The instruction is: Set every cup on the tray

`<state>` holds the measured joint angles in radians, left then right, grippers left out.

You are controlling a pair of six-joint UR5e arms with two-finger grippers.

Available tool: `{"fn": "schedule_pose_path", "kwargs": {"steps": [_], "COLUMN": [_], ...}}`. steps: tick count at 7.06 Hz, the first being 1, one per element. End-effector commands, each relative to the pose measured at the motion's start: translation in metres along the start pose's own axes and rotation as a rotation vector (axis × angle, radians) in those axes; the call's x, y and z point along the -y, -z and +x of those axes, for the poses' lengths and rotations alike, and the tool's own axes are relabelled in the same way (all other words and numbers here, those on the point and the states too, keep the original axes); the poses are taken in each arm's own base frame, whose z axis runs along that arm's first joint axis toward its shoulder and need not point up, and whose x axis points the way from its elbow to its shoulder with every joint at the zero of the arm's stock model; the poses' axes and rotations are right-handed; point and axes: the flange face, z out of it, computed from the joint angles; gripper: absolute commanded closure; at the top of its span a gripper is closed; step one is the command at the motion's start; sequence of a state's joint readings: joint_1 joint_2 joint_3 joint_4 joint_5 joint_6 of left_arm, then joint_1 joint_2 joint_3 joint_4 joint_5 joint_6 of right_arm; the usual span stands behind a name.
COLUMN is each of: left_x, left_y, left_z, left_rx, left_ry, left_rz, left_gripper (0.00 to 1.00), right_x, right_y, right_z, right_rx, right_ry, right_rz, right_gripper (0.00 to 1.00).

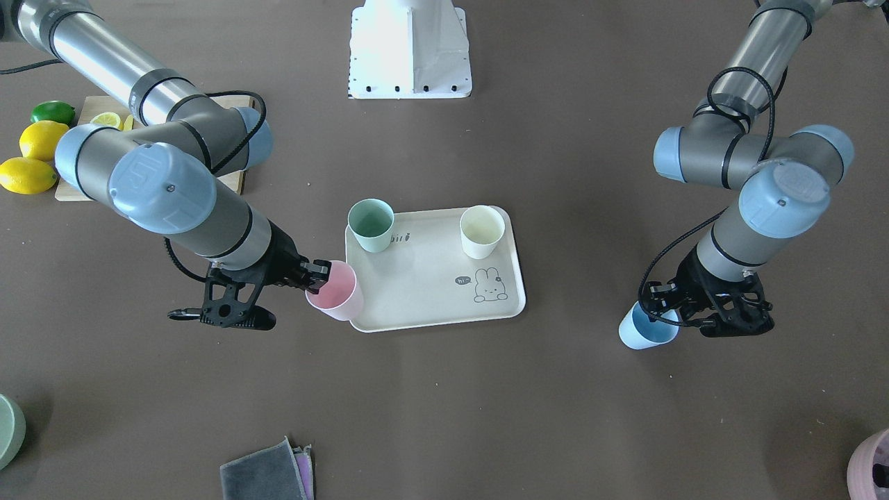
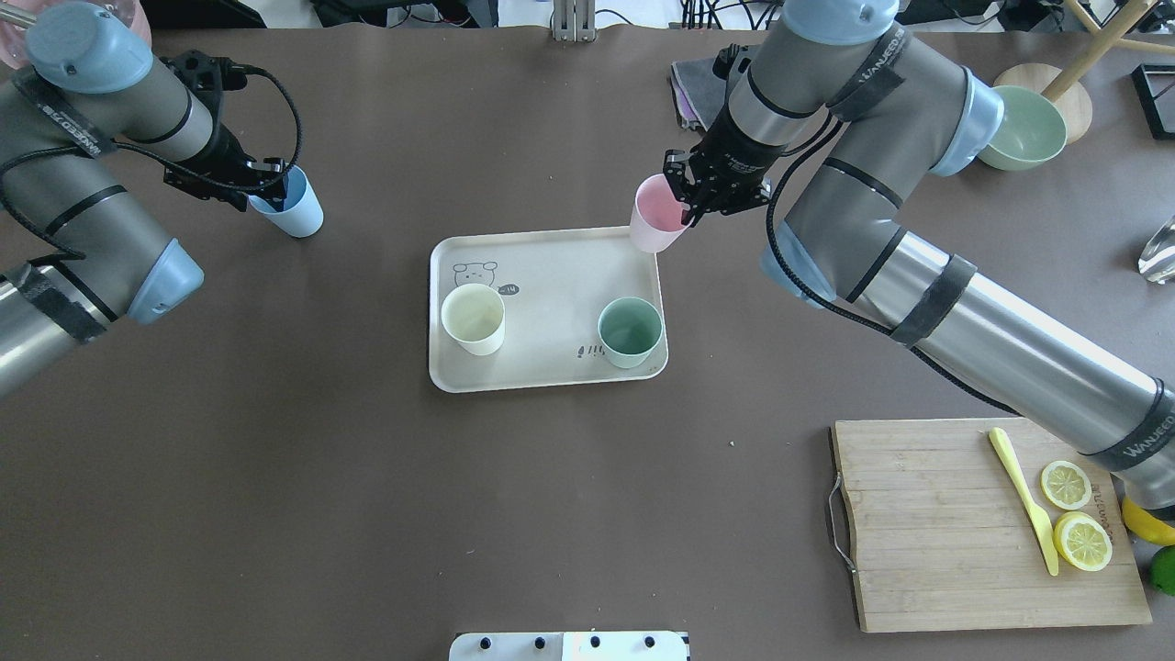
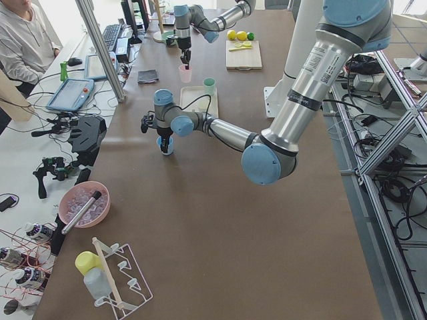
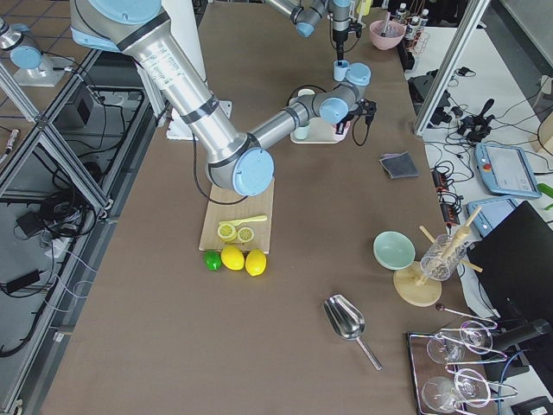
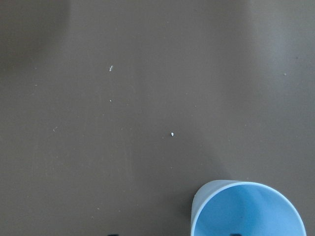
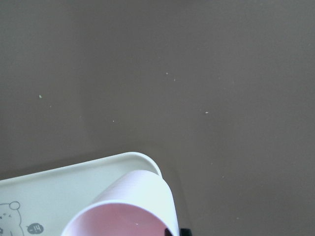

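Note:
The beige tray (image 2: pixel 551 294) lies mid-table with the mint green cup (image 2: pixel 630 332) and the cream-white cup (image 2: pixel 473 319) upright on it. My right gripper (image 2: pixel 688 207) is shut on the rim of the pale pink cup (image 2: pixel 654 220) and holds it tilted over the tray's far corner; the right wrist view shows this cup (image 6: pixel 123 206) above the tray's rim (image 6: pixel 142 158). My left gripper (image 2: pixel 271 191) is open astride the rim of the light blue cup (image 2: pixel 298 213), which stands on the table left of the tray. The left wrist view shows this cup (image 5: pixel 246 211) too.
A wooden cutting board (image 2: pixel 955 523) with lemon slices and a yellow knife lies near the robot's right. A green bowl (image 2: pixel 1019 138) and folded cloths (image 2: pixel 693 87) sit at the far side. A pink container (image 1: pixel 871 472) is at the far left corner.

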<state>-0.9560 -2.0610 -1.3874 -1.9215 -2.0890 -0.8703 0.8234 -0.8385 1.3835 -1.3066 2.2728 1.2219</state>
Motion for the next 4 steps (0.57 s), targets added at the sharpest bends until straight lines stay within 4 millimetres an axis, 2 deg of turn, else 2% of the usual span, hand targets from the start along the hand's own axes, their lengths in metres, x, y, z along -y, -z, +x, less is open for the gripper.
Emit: {"fn": "schedule_pose_path", "kwargs": {"steps": [1,2,3,4], "left_x": [0.004,0.008,0.002,-0.019], "left_y": [0.023,0.042,0.057,0.051], "left_z": [0.039,0.065,0.098,0.140], "left_rx": [-0.045,-0.081,-0.120,-0.143], "left_ry": [0.015,0.048,0.090,0.115], "left_rz": [0.002,0.006,0.010,-0.013], "left_gripper": [1.00,1.00,1.00,1.00], "right_x": [-0.035,-0.040,-0.042,-0.044], "right_y": [-0.037,-0.044,-0.045,-0.040], "right_z": [-0.026,-0.029,-0.031,-0.034], "right_rx": [-0.027,-0.034,-0.034,-0.021], "right_ry": [0.024,0.032,0.040,0.055], "right_rz": [0.017,0.020,0.026,0.030], "right_gripper": [1.00,0.62,0.01,0.00]}}
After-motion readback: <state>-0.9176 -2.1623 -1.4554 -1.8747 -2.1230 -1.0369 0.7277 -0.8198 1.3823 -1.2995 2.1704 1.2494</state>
